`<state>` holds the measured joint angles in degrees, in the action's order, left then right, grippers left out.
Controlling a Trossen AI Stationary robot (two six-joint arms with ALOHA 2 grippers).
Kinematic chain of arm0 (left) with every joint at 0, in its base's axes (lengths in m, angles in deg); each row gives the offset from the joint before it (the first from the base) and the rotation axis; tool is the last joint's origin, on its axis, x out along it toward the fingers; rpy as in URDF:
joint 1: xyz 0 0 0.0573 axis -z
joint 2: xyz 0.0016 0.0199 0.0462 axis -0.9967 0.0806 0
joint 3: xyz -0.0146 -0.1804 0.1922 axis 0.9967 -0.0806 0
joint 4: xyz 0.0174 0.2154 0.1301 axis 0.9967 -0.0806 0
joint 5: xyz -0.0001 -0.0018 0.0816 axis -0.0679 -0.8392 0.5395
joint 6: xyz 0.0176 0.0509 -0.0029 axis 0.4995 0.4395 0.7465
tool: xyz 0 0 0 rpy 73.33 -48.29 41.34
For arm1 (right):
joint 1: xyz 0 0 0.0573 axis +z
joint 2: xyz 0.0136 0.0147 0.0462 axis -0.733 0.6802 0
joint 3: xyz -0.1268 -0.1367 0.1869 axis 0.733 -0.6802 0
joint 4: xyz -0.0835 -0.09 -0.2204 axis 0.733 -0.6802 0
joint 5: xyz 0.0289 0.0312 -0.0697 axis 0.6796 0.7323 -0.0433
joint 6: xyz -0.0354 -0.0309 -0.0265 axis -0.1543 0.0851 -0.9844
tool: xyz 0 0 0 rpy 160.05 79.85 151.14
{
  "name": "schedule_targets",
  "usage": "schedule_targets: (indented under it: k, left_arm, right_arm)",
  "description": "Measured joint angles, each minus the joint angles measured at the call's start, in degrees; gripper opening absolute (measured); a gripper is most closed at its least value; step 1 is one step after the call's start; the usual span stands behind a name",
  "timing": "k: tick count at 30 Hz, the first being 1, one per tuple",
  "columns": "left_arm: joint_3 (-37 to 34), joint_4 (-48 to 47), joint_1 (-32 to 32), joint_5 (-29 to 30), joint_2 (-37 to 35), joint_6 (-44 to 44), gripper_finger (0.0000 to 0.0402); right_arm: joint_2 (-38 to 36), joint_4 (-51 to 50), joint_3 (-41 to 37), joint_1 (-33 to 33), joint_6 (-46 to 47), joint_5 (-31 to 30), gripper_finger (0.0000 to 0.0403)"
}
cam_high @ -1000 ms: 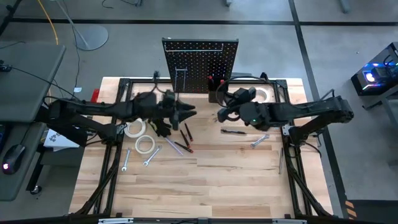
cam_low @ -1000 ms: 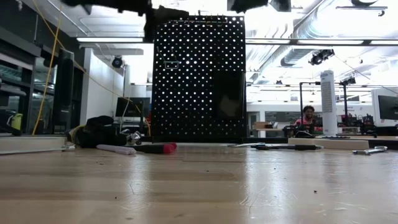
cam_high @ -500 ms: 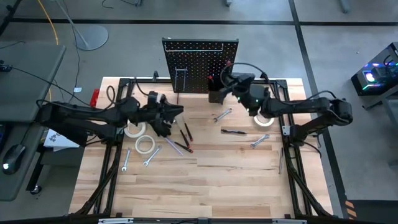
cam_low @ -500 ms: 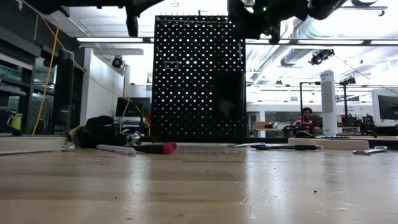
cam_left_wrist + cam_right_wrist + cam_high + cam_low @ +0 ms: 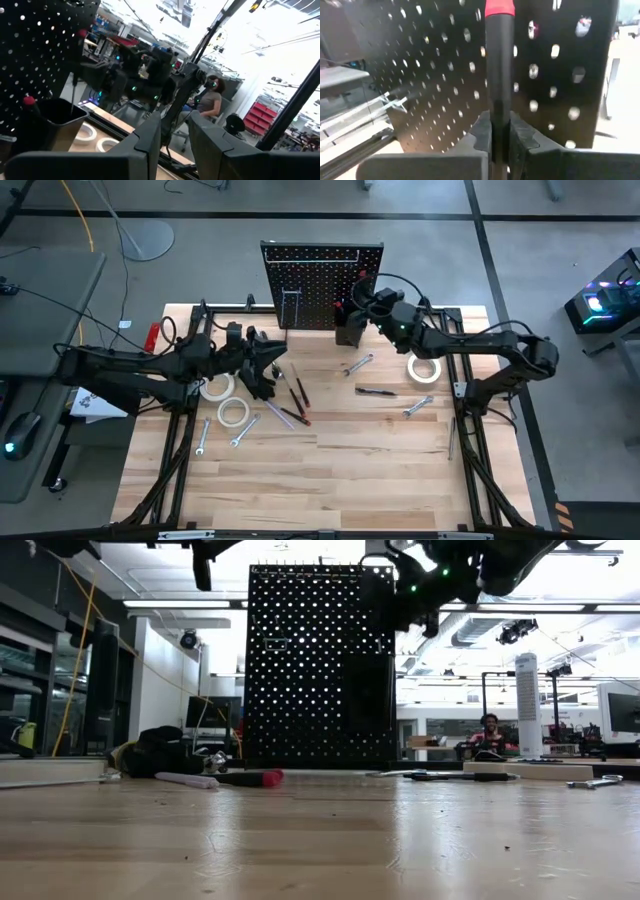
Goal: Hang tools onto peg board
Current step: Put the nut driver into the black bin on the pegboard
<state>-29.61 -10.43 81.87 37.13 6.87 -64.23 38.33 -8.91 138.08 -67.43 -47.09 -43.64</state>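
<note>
Up against the peg board [image 5: 322, 284], the right gripper [image 5: 362, 298] is pinching a red-tipped screwdriver [image 5: 500, 65] above the black bin [image 5: 347, 332]. Left gripper [image 5: 272, 363] is hovering, fingers [image 5: 150, 136] slightly parted and empty, over scattered tools [image 5: 290, 402] mid-surface.

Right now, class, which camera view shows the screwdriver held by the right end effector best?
The right wrist view: the screwdriver, dark shaft with a red end, stands upright in the right end effector before the peg board. The high view shows the end effector at the board and the screwdriver's red end, but small; low and left wrist views don't show it clearly.
</note>
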Motion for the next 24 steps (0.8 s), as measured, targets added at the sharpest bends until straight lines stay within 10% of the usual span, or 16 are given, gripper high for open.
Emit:
schedule_targets:
  k: [13,24]
  left_arm:
    - [0.01,-0.68,0.01,0.00,0.06,0.14,0.0086]
    - [0.99,-8.05,0.08,0.00,0.03,6.76,0.0093]
  right_arm:
    - [-0.78,-1.94,0.00,2.40,2.87,-0.47,0.0172]
    - [-12.16,-19.49,0.00,11.85,4.89,-0.47,0.0192]
